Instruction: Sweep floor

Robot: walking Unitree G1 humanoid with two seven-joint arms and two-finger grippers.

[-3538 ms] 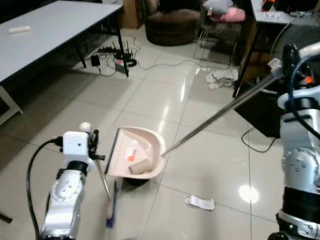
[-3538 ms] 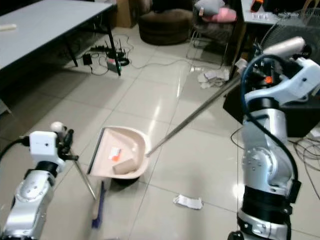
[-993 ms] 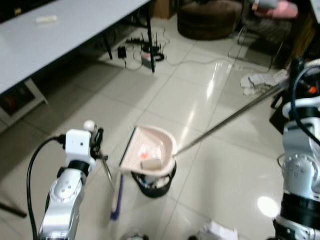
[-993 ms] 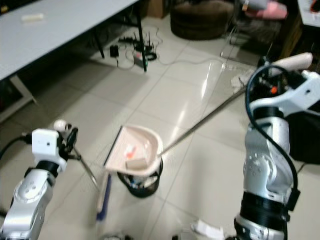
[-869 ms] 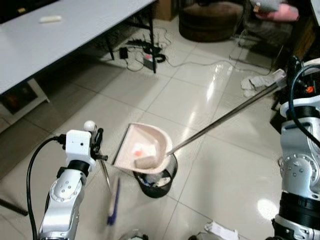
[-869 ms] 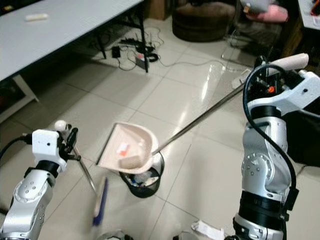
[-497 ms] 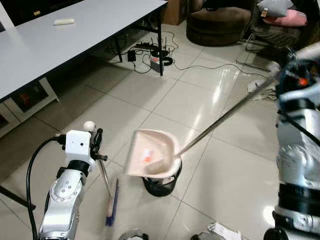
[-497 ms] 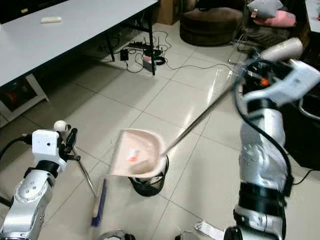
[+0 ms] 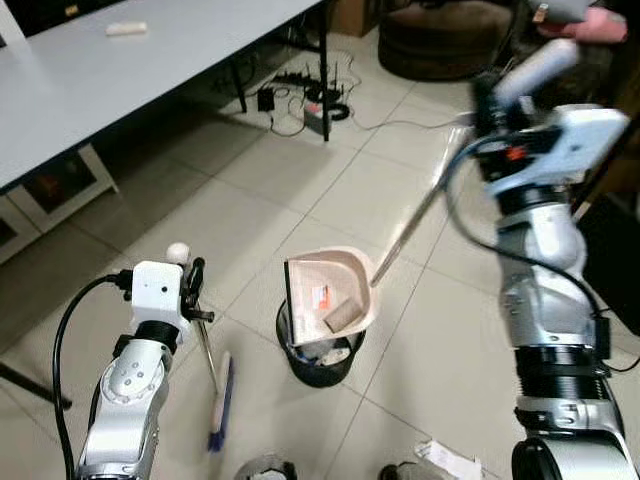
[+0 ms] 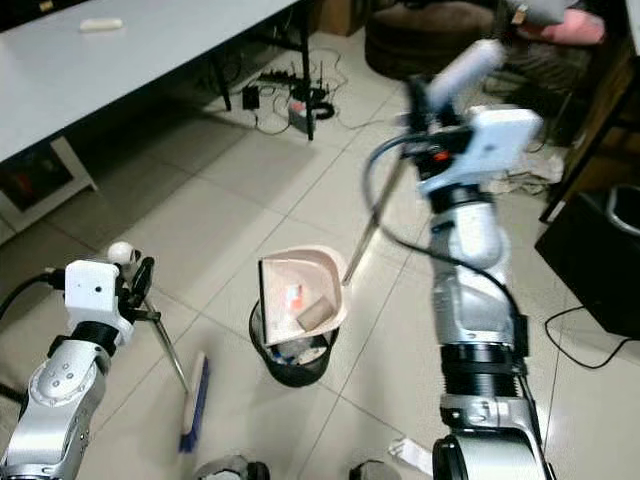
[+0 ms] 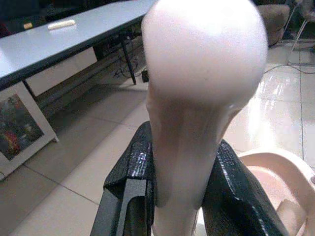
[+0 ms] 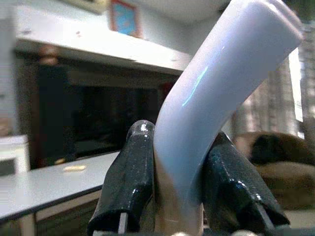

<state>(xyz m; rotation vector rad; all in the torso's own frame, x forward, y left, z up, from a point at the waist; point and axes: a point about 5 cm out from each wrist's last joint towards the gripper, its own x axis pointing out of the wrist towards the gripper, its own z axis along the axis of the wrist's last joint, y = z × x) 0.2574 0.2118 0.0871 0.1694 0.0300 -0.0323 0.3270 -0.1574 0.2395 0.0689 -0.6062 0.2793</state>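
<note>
A pale pink dustpan (image 9: 328,290) hangs tilted over a black waste bin (image 9: 318,358). A cardboard roll (image 9: 340,315) and an orange-and-white scrap (image 9: 320,295) lie in it. Its long metal rod (image 9: 415,220) rises to a white grip (image 12: 216,88), and my right gripper (image 12: 179,177) is shut on that grip, high over the middle of the floor (image 9: 497,100). My left gripper (image 11: 182,162) is shut on the pink-knobbed broom handle (image 11: 197,98). The broom's thin shaft (image 9: 206,352) slants down to its blue head (image 9: 219,405) on the tiles.
A grey table (image 9: 120,70) runs along the back left, with a power strip and cables (image 9: 310,95) under its far end. Crumpled paper (image 9: 448,462) lies by my feet. A dark pouf (image 9: 440,40) stands at the back and a black box (image 10: 600,250) at right.
My right arm has swung in toward the middle, and the rod now stands steeper. The dustpan has tipped up over the bin. The camera has shifted slightly. My left arm and the broom stay put.
</note>
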